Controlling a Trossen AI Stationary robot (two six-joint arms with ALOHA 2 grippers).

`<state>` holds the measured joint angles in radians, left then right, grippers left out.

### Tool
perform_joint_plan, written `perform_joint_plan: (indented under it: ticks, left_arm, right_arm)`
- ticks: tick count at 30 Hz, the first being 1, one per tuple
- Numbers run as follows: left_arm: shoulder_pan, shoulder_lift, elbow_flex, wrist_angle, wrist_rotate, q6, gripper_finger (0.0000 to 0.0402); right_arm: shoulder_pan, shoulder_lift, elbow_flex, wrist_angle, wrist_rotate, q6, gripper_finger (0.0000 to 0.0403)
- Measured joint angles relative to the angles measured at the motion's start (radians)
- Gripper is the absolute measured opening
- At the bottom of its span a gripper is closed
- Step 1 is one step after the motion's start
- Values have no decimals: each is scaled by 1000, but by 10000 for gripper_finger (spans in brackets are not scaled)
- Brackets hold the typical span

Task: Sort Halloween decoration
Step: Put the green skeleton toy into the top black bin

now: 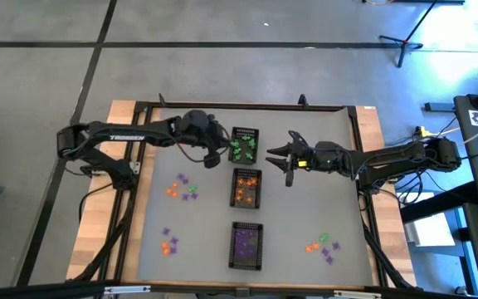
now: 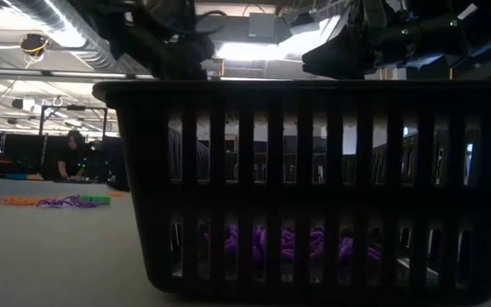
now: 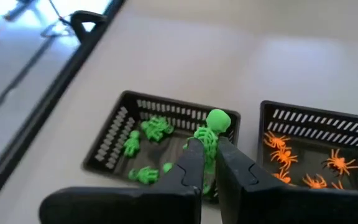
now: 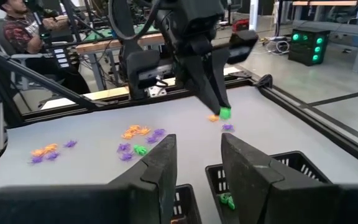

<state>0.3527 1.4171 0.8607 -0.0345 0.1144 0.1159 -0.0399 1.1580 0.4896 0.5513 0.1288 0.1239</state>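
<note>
Three black mesh trays stand in a row down the table's middle: the far one (image 1: 244,145) holds green trinkets, the middle one (image 1: 246,187) orange spiders, the near one (image 1: 246,245) purple ones. My left gripper (image 1: 215,157) hovers just left of the green tray, shut on a green skeleton figure (image 3: 211,132). My right gripper (image 1: 287,159) hangs open to the right of the green tray, with nothing between its fingers (image 4: 197,162). My left gripper pinches the green skeleton's body (image 3: 207,144) between its two fingertips. The round head (image 3: 218,119) sticks out past the tips. The fingers slant down from the table's left side. The figure is lifted clear of the table (image 4: 224,113).
Loose orange, purple and green trinkets lie in clusters on the table's left (image 1: 182,188), near left (image 1: 168,243) and near right (image 1: 322,245). A black frame (image 1: 247,106) borders the table. A person (image 4: 23,28) sits beyond the table's left side.
</note>
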Motion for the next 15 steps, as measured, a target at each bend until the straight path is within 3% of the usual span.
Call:
perform_joint_plan:
  ticks: [8,15]
  left_arm:
    - [0,200,144,-3,31,-6,5]
    - [3,281,221,-85,-19,6,85]
  right_arm:
    - [0,0,0,0,2,0,124]
    - [1,0,0,-19,-8,1,124]
